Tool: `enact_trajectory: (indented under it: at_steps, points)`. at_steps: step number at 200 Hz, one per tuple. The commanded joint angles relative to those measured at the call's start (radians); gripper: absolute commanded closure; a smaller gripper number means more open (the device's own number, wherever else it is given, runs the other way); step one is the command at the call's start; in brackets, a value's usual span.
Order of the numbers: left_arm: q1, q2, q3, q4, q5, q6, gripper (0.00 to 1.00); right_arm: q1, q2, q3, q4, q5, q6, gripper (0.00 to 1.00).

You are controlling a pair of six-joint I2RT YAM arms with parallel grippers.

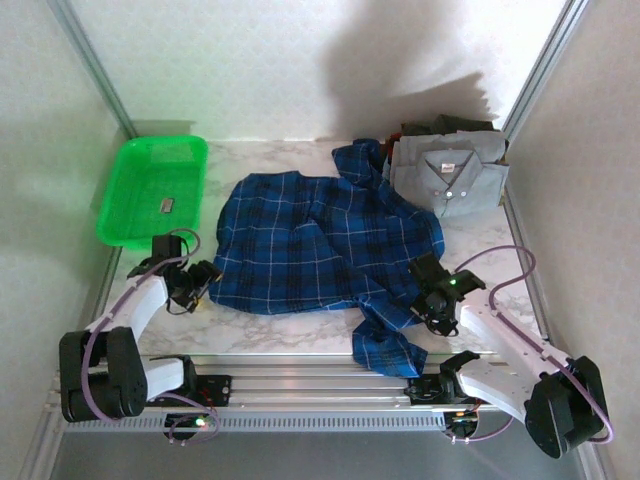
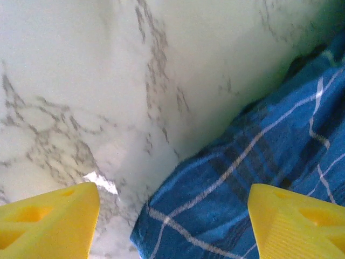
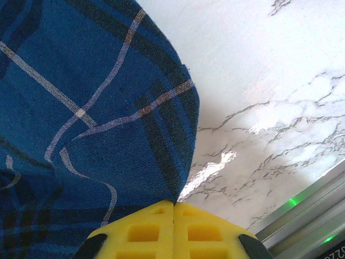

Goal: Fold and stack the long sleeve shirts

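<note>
On the bench: one plaid shirt spread centre, one grey shirt folded far right | left tool low, fingers apart at plaid edge | right tool low, clamped on plaid hem.

Left hand gapes wide; right hand is pinched tight on the plaid shirt.

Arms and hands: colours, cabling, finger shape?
The left arm and right arm have white links, black joints and a looping lilac cable each. The left hand and right hand have yellow wedge fingers with moulded pockets. A green light glows by the right wrist.
</note>
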Motion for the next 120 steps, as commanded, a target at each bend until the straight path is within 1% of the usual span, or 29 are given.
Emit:
enact_trajectory:
  at_steps: [1,16,28,47,55,65,74,97,120]
  points:
    - [-0.045,-0.042,0.005,-0.103,0.040,-0.045,0.26,-0.005,0.003,-0.013,-0.057,0.020,-0.013,1.00]
    - [-0.056,-0.079,-0.018,-0.129,0.049,-0.057,0.26,-0.005,0.001,-0.029,-0.044,0.011,-0.015,1.00]
    - [-0.057,-0.080,-0.040,-0.136,0.050,-0.052,0.27,-0.004,0.002,-0.039,-0.035,0.007,-0.012,1.00]
    - [-0.070,-0.045,-0.073,-0.066,0.052,-0.067,0.30,-0.005,0.012,-0.043,-0.018,-0.002,-0.019,1.00]
    - [-0.076,-0.018,-0.070,-0.029,0.050,-0.074,0.33,-0.004,0.019,-0.040,-0.014,-0.005,-0.025,1.00]
    - [-0.077,0.024,-0.060,0.011,0.065,-0.085,0.39,-0.004,0.023,-0.029,-0.021,-0.003,-0.033,1.00]
    - [-0.080,0.046,-0.046,0.031,0.083,-0.097,0.42,-0.004,0.020,-0.019,-0.034,0.003,-0.039,1.00]
    - [-0.096,0.043,-0.004,-0.008,0.070,-0.085,0.41,-0.004,0.007,0.010,-0.052,0.015,-0.060,1.00]
    - [-0.096,0.014,-0.054,-0.043,0.082,-0.069,0.40,-0.005,0.023,0.017,-0.047,0.004,-0.068,1.00]
